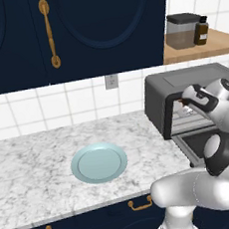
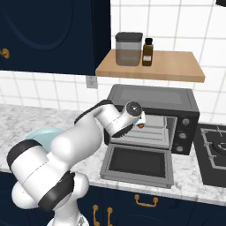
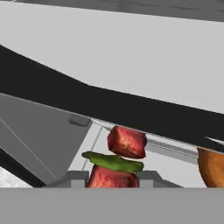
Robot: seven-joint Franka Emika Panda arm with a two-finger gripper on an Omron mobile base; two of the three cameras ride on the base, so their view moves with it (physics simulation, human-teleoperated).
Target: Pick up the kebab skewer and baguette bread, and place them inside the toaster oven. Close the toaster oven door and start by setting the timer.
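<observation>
1. The marble-patterned counter [image 1: 36, 164] runs wide and speckled grey-white under dark navy cabinets [image 1: 77, 30] with brass handles, and a white tiled wall sits between them.
2. The arm's bulky white body [image 2: 53, 163] curves up from below and reaches across the counter, hiding the left part of the oven's mouth in the right base view.
3. The toaster oven [image 2: 152, 99] is a dark grey box standing against the tiles under a wooden shelf [image 2: 150, 66], with small round knobs on its right panel.
4. The toaster oven door [image 2: 137, 164] hangs dropped open, lying flat toward the counter edge, its glass pane dark within a grey frame.
5. A black stove burner grate [image 2: 215, 150] sits just to the right of the oven.
6. A pale blue round plate [image 1: 99, 162] rests on the counter, well to the left of the oven, smooth and shallow.
7. On the shelf stand a grey lidded canister [image 2: 128, 48] and a small brown bottle [image 2: 148, 52], side by side.
8. The gripper [image 3: 113, 177] is at the oven's opening, its fingers clamped narrow on the kebab skewer [image 3: 120, 159]: chunky red meat cubes with a green slice between.
9. The baguette bread [image 3: 211, 167] shows as a smooth orange-brown rounded end at the right edge of the hand view, near the skewer.
</observation>
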